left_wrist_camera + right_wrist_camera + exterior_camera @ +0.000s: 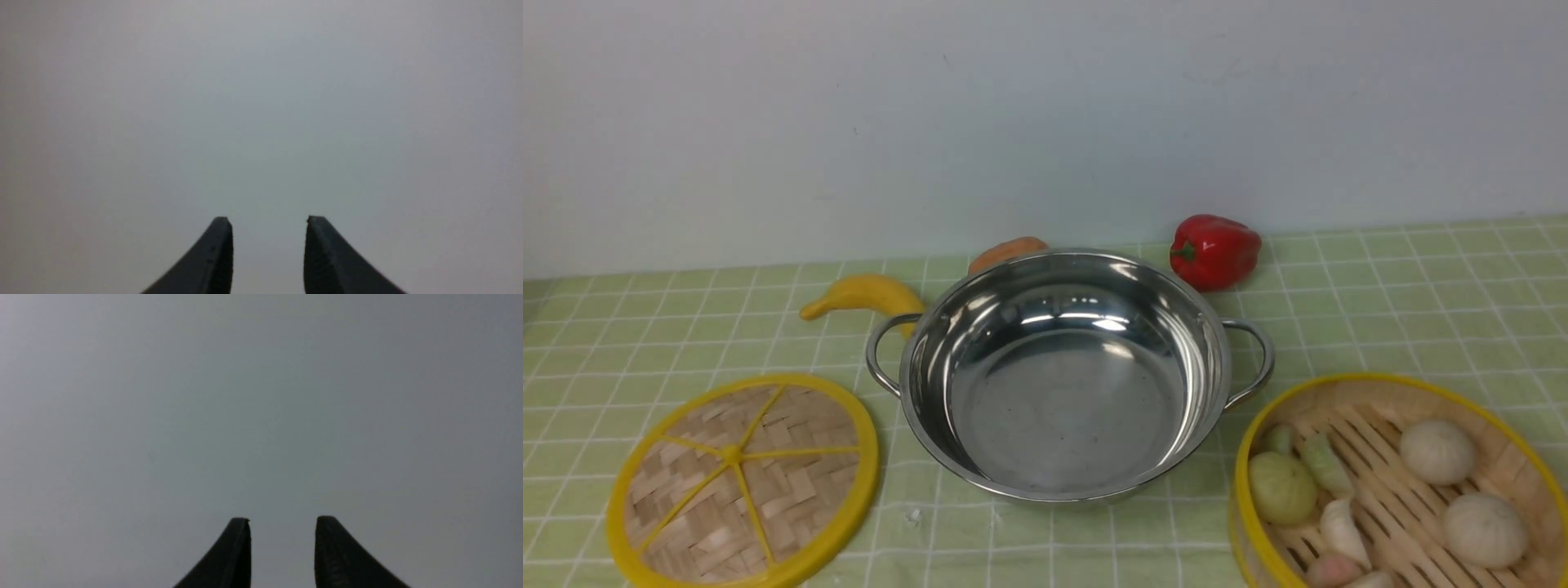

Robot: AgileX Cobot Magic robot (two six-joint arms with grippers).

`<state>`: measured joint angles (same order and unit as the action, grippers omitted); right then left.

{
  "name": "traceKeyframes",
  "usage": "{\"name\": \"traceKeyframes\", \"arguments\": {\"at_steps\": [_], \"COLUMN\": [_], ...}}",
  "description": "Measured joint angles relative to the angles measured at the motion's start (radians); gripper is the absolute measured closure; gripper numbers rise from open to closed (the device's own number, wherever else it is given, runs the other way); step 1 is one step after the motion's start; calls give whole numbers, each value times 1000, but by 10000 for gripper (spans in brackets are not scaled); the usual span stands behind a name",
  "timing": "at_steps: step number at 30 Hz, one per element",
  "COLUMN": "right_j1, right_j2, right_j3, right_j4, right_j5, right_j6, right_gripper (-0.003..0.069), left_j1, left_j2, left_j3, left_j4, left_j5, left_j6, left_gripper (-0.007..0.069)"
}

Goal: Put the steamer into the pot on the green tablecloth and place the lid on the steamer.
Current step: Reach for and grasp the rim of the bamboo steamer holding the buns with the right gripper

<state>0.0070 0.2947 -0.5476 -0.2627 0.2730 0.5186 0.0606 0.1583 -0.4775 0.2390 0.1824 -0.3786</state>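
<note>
While the pot [1062,376] stands at the centre of the green tablecloth [1421,302], the steamer [1372,398] sits on the cloth to its right, near one handle; the lid [743,482] lies flat to its left; banana [862,296] and red pepper [1214,250] lie behind; left gripper [268,220] and right gripper [282,520] both have jaws spread, gripping nothing.

We see the pot [1066,408], shiny steel with two looped handles, upright and empty on the green tablecloth [1421,294]. The lid [743,482], a woven disc with yellow rim and spokes, lies flat on the cloth at its left, and the steamer [1388,490], upright with buns and dumplings on its slats, stands at its right. Our left fingers [212,257] and right fingers [229,555] show against blank grey, touching none; where each thing lies from them we cannot tell.
</note>
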Motion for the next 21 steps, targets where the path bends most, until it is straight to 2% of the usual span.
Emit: {"name": "traceKeyframes", "arguments": {"at_steps": [4, 6, 7, 8, 12, 21], "right_j1": [0, 0, 0, 0, 0, 0], "right_j2": [154, 208, 208, 260, 335, 538], "right_j3": [-78, -90, -89, -92, -92, -95], "right_j4": [48, 83, 88, 145, 221, 375], "right_j5": [283, 378, 388, 490, 607, 676], "right_j6": [1, 1, 1, 1, -26, -277], "right_gripper": [417, 417, 417, 417, 417, 417], "left_j1": [0, 0, 0, 0, 0, 0], "left_j2": [138, 190, 196, 256, 339, 442], "left_j3": [-24, -24, -24, -26, -27, -27], "left_j4": [-94, -116, -117, -125, -143, -309], "left_j5": [296, 366, 366, 399, 434, 511], "left_j6": [-3, -3, -3, -3, -3, 4], "left_gripper": [382, 382, 382, 382, 382, 382]}}
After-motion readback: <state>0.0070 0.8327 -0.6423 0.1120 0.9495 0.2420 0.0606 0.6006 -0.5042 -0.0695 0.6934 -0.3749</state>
